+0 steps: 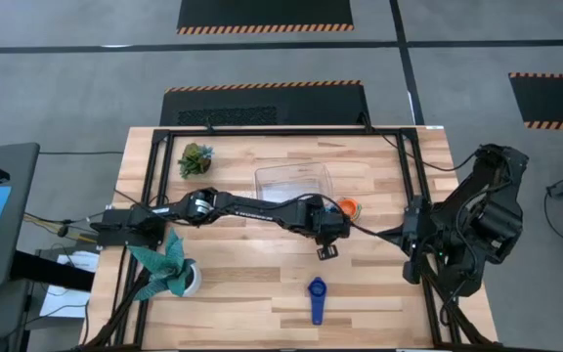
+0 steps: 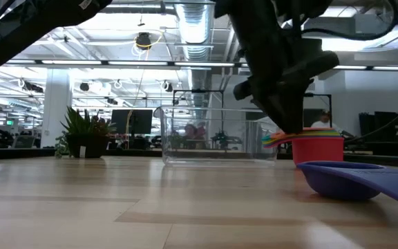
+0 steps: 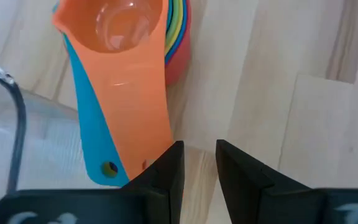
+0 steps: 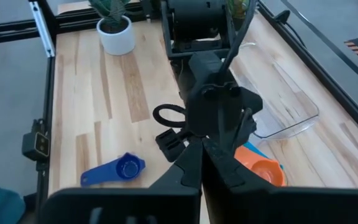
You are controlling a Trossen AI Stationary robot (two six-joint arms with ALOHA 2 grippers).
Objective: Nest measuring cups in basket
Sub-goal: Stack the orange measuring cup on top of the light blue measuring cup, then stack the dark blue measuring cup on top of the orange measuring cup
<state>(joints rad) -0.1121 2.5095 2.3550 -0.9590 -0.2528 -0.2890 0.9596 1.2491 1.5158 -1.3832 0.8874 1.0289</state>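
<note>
A nested stack of measuring cups (image 3: 138,37), orange on top, stands on the table just right of the clear basket (image 1: 293,181). Its orange handle (image 3: 126,106) and light blue handle (image 3: 92,155) point toward my left gripper (image 3: 199,149). That gripper hovers over the handles' free ends, slanting down, slightly open with only bare wood in the gap. A dark blue measuring cup (image 1: 317,298) lies alone on its bottom near the front edge. My right gripper (image 4: 204,155) is shut and raised at the table's right side. My left gripper has one finger (image 3: 169,165) right beside the free end of the orange handle (image 3: 157,146). I cannot tell whether it touches the handle. Nothing sits between the two fingers.
A teal plant in a white pot (image 1: 176,272) stands at the front left, and a small green plant (image 1: 195,158) at the far left. The basket holds nothing. Bare wood lies between the stack and the dark blue cup.
</note>
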